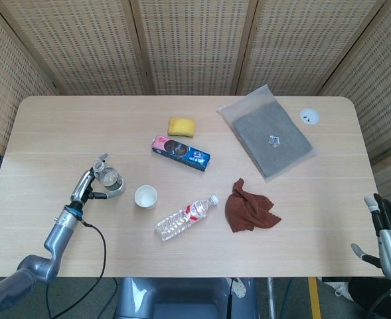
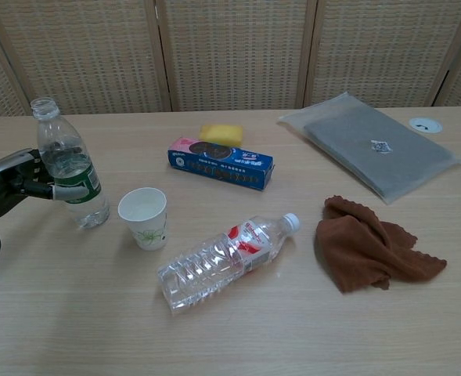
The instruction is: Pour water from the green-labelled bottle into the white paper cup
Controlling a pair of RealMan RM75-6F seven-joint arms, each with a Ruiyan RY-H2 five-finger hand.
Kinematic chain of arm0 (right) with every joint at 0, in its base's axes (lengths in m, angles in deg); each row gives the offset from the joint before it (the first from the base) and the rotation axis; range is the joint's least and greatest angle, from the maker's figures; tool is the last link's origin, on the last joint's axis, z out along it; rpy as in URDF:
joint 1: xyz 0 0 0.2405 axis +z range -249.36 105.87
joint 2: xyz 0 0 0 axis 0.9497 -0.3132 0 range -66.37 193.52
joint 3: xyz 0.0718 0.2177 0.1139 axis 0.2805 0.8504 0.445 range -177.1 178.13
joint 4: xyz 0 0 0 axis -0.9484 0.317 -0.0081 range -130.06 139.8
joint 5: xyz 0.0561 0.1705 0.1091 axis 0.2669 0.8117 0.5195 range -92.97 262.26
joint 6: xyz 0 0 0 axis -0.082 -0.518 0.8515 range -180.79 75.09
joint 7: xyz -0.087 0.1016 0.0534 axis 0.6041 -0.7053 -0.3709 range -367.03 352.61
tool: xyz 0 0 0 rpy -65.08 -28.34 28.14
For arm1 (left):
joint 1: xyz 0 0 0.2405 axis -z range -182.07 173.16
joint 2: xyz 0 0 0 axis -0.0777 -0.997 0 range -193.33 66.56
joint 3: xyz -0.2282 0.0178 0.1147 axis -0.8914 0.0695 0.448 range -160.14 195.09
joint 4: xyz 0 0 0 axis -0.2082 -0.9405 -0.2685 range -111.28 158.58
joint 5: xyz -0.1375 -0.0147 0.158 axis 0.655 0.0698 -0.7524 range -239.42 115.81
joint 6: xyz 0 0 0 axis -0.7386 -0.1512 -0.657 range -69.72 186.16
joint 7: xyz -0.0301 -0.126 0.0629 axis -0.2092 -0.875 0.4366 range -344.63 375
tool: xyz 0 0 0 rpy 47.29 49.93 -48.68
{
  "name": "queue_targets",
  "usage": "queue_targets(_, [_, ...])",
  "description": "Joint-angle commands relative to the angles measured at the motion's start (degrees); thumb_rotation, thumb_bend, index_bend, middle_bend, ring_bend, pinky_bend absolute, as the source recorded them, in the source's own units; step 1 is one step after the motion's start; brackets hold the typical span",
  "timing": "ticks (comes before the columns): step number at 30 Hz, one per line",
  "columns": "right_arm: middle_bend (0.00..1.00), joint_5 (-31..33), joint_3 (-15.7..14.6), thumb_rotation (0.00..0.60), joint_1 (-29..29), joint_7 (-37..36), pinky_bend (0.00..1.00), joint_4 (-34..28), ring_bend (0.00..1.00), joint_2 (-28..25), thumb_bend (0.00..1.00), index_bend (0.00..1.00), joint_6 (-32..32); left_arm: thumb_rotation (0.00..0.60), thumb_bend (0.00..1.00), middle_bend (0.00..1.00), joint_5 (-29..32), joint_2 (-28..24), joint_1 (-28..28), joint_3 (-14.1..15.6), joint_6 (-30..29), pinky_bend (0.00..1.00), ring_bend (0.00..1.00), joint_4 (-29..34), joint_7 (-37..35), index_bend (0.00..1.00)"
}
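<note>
Green-labelled bottle (image 2: 68, 175), uncapped, gripped by left hand (image 2: 12, 184) at frame left, cup (image 2: 144, 218) just beside: could spill or topple cup; right hand (image 1: 389, 234) empty, fingers apart.

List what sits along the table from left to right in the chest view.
left hand → green-labelled bottle → white paper cup → red-labelled bottle lying down → brown cloth

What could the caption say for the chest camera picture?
Left hand holds the upright green-labelled bottle beside the white paper cup.
</note>
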Motion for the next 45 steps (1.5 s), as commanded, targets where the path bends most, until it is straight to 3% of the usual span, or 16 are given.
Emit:
queue_targets(1, [0.00, -0.25, -0.05, 0.600, -0.09, -0.18, 0.00, -0.11, 0.00, -0.12, 0.00, 0.00, -0.25, 0.600, 0.06, 0.00, -0.99, -1.21, -0.70, 1.03, -1.08, 0.05, 0.00, 0.69, -0.40, 0.00])
queue_targets(9, [0.00, -1.41, -0.36, 0.600, -0.48, -0.63, 0.00, -0.56, 0.00, -0.51, 0.00, 0.00, -1.33, 0.600, 0.04, 0.00, -2.05, -6.05, -2.58, 2.54, -4.08, 0.00, 0.00, 5.21, 2.99, 0.00])
queue_targets(19, [0.00, -3.42, -0.94, 0.600, -1.47, -2.07, 0.00, -1.41, 0.00, -1.48, 0.00, 0.00, -3.58, 0.600, 0.06, 0.00, -2.12, -17.71, -7.16, 3.31, -10.96, 0.00, 0.00, 14.60, 12.62, 0.00])
queue_targets(25, [0.00, -3.68, -0.92, 0.600, -1.82, -3.00, 0.00, -1.65, 0.00, -2.06, 0.00, 0.00, -4.29, 0.600, 0.17, 0.00, 0.54, -24.43, -13.10, 1.60, -21.01, 0.00, 0.00, 22.02, 28.60, 0.00])
queue_targets(29, [0.00, -3.52, -0.73, 0.600, -1.88, -3.16, 0.00, -1.42, 0.00, -2.14, 0.00, 0.00, -4.43, 0.600, 0.18, 0.00, 4.86, -29.68, -18.83, 0.29, -29.43, 0.00, 0.00, 34.23, 50.95, 0.00])
queue_targets(31, [0.00, -3.42, -0.60, 0.600, -1.85, -2.69, 0.00, -1.16, 0.00, -1.92, 0.00, 0.00, -4.46, 0.600, 0.18, 0.00, 6.34, -33.59, -22.83, 1.01, -34.02, 0.00, 0.00, 45.21, 59.15, 0.00])
queue_targets(34, [0.00, -3.55, -0.56, 0.600, -1.95, -2.96, 0.00, -1.14, 0.00, -1.95, 0.00, 0.00, -4.73, 0.600, 0.18, 0.00, 6.08, -37.15, -25.15, 2.20, -36.36, 0.00, 0.00, 53.69, 65.26, 0.00])
queue_targets(37, [0.00, -3.72, -0.54, 0.600, -2.16, -3.73, 0.00, -1.08, 0.00, -2.18, 0.00, 0.00, -5.17, 0.600, 0.18, 0.00, 4.91, -38.62, -26.93, 2.98, -38.44, 0.00, 0.00, 57.99, 67.93, 0.00])
queue_targets(45, [0.00, -3.64, -0.45, 0.600, -2.26, -4.54, 0.00, -0.90, 0.00, -2.43, 0.00, 0.00, -5.19, 0.600, 0.18, 0.00, 1.52, -38.19, -28.37, 4.14, -38.78, 0.00, 0.00, 58.47, 69.55, 0.00])
